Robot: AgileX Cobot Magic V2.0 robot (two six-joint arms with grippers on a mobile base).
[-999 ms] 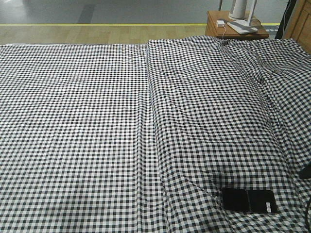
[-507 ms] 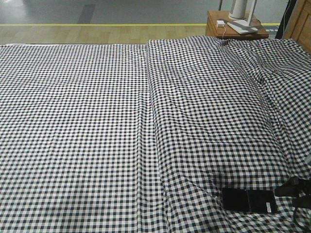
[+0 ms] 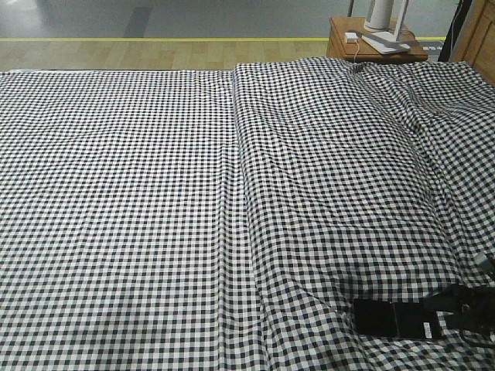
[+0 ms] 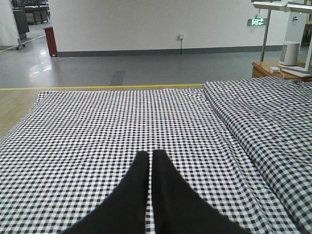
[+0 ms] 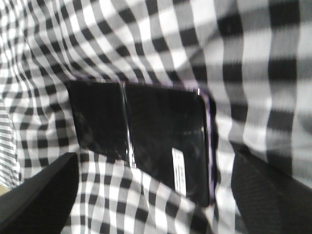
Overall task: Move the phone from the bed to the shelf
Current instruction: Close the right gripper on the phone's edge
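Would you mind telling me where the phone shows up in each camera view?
Front view: the phone lies at the bottom right, flat on the bed.
Left wrist view: not in it.
Right wrist view: the phone fills the centre, seen close up.
Shared landmark: the bed's black-and-white check, visible in all three.

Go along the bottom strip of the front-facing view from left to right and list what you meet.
Bare checked sheet of the bed → the lengthwise seam in the sheet → the phone → the right gripper, reaching in over the phone's right end.
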